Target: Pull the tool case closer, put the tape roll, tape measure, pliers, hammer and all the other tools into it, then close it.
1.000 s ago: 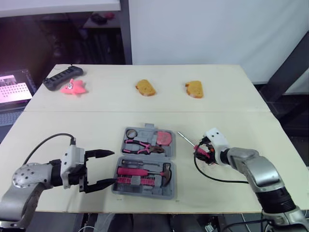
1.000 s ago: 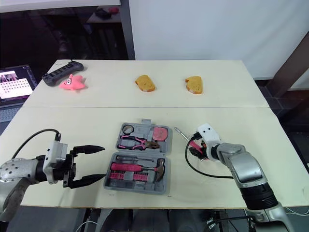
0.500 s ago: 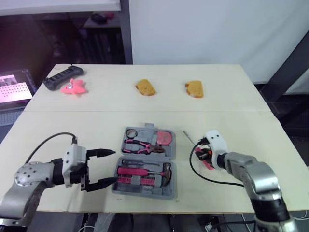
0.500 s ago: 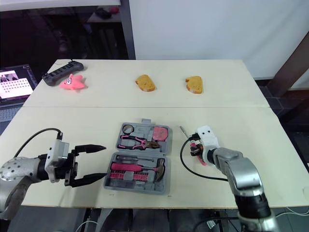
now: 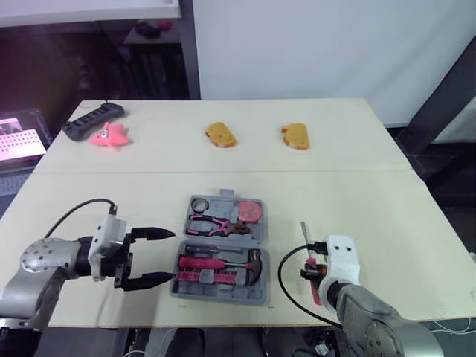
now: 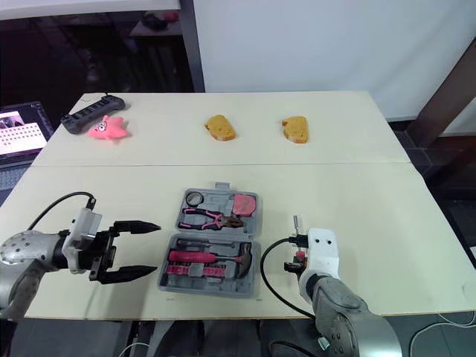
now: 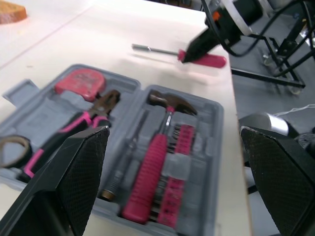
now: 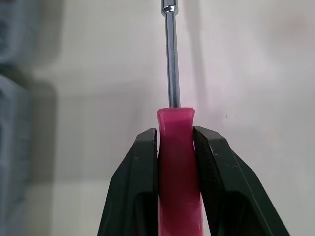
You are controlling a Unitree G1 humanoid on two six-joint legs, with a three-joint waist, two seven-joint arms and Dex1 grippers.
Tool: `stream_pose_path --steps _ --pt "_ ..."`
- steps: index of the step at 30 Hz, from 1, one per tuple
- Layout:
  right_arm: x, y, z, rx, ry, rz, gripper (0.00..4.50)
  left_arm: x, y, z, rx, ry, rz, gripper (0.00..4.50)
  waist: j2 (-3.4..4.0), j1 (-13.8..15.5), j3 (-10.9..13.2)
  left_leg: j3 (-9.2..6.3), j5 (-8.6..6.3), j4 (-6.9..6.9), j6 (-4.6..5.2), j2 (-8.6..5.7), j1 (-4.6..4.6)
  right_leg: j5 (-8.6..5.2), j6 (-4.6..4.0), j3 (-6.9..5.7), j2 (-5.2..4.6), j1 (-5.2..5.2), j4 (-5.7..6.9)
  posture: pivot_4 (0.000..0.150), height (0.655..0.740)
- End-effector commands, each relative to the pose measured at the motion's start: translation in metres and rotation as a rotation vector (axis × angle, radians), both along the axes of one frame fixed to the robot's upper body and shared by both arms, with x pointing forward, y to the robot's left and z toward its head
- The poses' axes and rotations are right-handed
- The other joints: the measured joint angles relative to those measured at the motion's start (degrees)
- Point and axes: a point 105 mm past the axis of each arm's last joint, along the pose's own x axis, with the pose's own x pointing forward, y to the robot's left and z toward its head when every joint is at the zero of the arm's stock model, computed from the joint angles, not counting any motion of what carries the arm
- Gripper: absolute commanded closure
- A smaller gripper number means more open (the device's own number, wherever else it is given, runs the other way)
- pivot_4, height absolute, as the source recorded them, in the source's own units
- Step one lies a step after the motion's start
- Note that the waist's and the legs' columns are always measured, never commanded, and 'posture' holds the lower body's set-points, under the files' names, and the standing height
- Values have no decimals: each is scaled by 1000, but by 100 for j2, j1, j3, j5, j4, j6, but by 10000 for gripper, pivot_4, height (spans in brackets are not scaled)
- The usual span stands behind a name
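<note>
Gripping pink-handled screwdriver (image 8: 170, 64), right pincer (image 8: 175, 134) sits lower right of frame. Left pincer (image 5: 172, 256) spread wide, lower left, just beside open tool case (image 5: 222, 297), lower centre of counter (image 5: 357, 186).

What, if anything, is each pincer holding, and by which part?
The right pincer grips the pink-handled, steel-shafted screwdriver by its pink handle. The left pincer is open and holds nothing.

Bare table (image 5: 357, 201) lies between the tool case (image 5: 220, 296) and right claw (image 8: 175, 133); the left claw (image 5: 168, 255) flanks its other side.
</note>
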Motion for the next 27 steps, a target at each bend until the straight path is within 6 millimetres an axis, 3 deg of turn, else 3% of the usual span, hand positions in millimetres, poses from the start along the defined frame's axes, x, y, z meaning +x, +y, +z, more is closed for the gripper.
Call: stream_pose_path --steps 1,6,9,12,14,18,20,22,24,27 --pt "2 2 -15 36 28 -32 39242 0 -2 1 10 -14 -21 0 -4 -8 -2 2 0 1 0 0 0 0 1 1 -1 0 0 1500 7400" --pt "-1 2 -35 68 56 -63 39242 -1 -3 1 11 -15 -21 0 -43 -4 -24 2 0 4 1 0 5 0 1 2 -1 9 -3 1500 7400" --pt "-2 2 -31 87 28 -72 25334 -2 -3 1 11 -15 -17 0 -61 1 -34 2 0 4 0 0 11 -1 0 2 -1 17 -3 1500 7400" --pt "1 0 -15 92 -35 -58 11419 -4 -3 1 10 -15 -10 0 -62 21 -35 1 0 5 0 0 8 -1 0 2 -3 17 -5 1500 7400" --pt "7 -5 13 85 -118 -24 1479 -6 -3 1 9 -14 -7 0 -57 27 -32 1 0 5 0 -1 4 -1 1 1 -5 15 -8 1500 7400" --pt "35 -13 78 29 -350 134 662 -8 -1 1 9 -13 1 0 -19 -19 -9 3 0 6 0 0 1 5 -3 2 -4 5 -8 1500 7400" --pt "50 -8 106 3 -431 299 662 -7 0 0 9 -16 7 0 -5 1 0 5 0 4 1 -1 5 8 -3 3 -3 5 -8 1500 7400" --pt "51 14 130 -58 -436 642 662 -8 -2 1 7 -22 4 0 16 7 21 1 0 0 1 0 2 4 0 2 0 4 -8 1500 7400" --pt "35 29 132 -196 -359 1012 662 -10 -5 2 9 -29 -13 0 41 23 39 0 -2 0 5 0 -4 2 4 1 -1 5 -14 1500 7400" --pt "14 28 114 -409 -223 1496 662 -16 -11 4 11 -25 -51 0 37 55 39 1 -30 3 54 -4 -7 2 40 -9 -9 14 -31 1500 7400"
